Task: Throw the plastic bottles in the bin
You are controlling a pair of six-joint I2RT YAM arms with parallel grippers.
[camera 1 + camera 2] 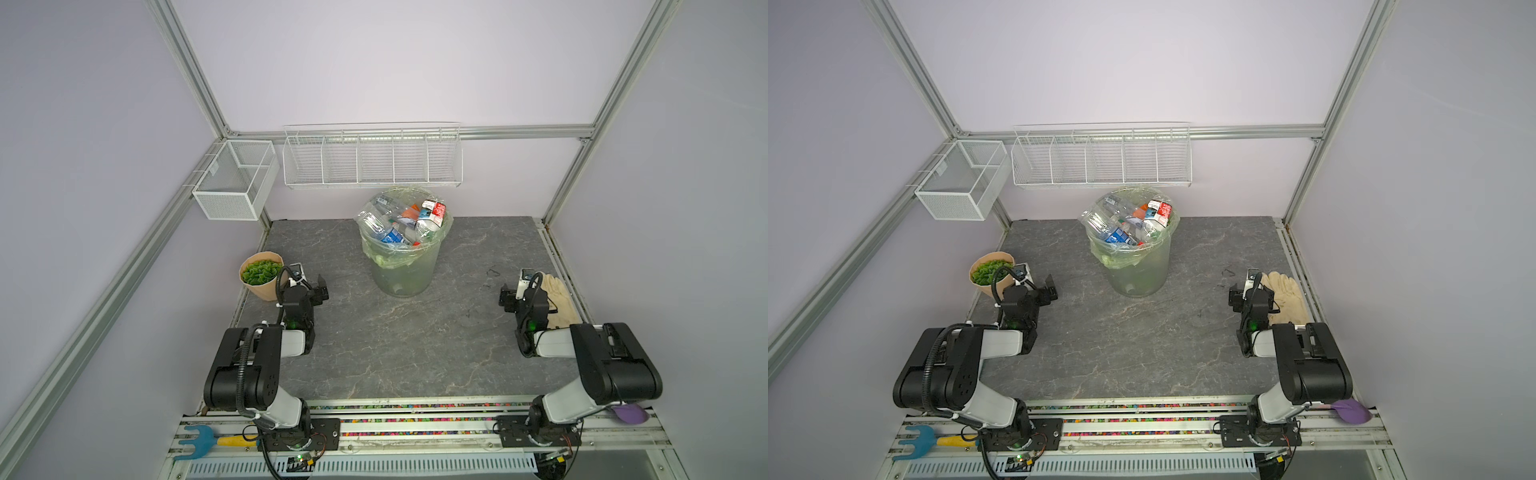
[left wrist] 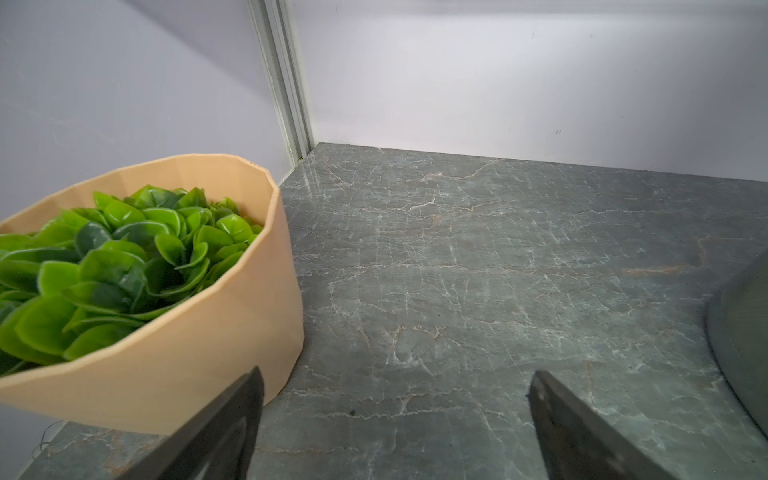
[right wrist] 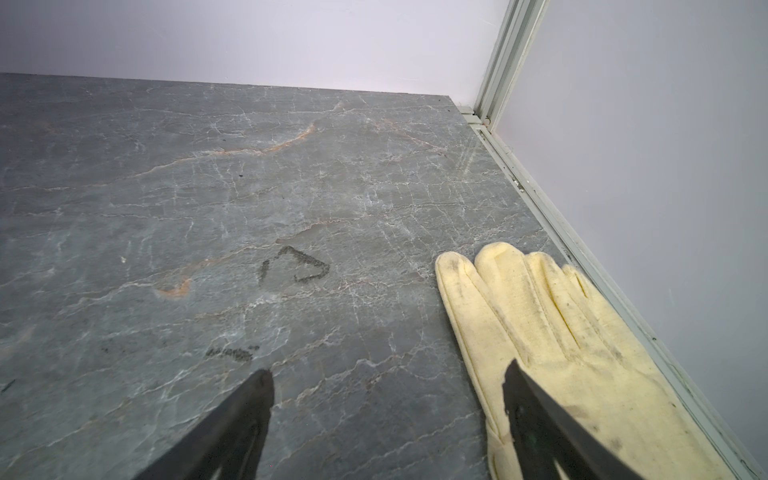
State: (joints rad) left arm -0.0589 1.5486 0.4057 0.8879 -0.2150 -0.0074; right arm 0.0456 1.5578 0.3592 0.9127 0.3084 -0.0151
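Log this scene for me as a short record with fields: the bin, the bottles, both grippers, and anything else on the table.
bin: upright, back middle of the table, lined with a pale green bag
plastic bottles: heaped in the bin, above its rim; none seen loose on the table
left gripper: open, empty, beside the plant pot
right gripper: open, empty, beside the glove
task status: looks finished

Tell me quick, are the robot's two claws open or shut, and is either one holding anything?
Left gripper: open, holding nothing.
Right gripper: open, holding nothing.
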